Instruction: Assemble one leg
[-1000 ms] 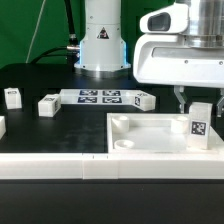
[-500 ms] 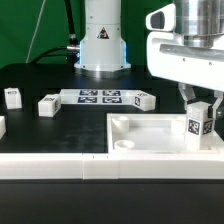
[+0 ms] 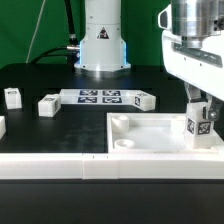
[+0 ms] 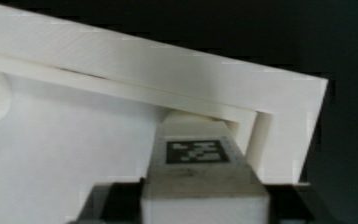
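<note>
The gripper (image 3: 203, 112) has its 2 fingers pinched on 1 leg (image 3: 200, 126), a small white post with a square black-and-white tag on the face toward the exterior camera. The leg stands upright, perhaps slightly tilted, at the corner of the white tray (image 3: 150, 137) on the exterior view's right, held from above; whether its foot sits in a corner socket is hidden behind the tray's near wall. In the wrist view the same leg (image 4: 201, 153) shows its tag between the dark fingers (image 4: 115, 203), close against the tray's raised corner wall (image 4: 265, 120).

I count 2 round sockets (image 3: 124, 145) in plain sight, at the tray's far and near corners on the exterior view's left. On the black table lie more loose legs: 1 (image 3: 13, 97) far to the exterior view's left, 1 (image 3: 47, 105) beside it, 1 (image 3: 143, 100) at the end of the marker board (image 3: 99, 97). A 4th white piece (image 3: 2, 126) is cut off by the frame edge, so I cannot tell what it is. The marker board carries 4 tags I can make out. The arm's white housing runs out of the top of the picture.
</note>
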Robot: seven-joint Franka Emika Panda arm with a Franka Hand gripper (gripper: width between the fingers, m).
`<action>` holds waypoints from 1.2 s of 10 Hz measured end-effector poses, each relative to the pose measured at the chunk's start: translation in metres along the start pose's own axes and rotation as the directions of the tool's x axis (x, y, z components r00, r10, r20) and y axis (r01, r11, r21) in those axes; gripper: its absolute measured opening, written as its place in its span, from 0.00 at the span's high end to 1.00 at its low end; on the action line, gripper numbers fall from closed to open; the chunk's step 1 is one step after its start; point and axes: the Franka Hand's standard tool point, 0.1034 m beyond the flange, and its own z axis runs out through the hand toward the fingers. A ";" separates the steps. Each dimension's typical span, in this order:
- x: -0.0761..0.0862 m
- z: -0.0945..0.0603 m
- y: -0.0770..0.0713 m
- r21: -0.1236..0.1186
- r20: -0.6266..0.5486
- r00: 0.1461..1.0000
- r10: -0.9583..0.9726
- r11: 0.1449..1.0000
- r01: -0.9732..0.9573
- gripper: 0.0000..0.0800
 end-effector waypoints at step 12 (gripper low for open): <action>0.002 0.003 0.007 -0.058 0.023 0.686 -0.728 0.684 0.727 0.19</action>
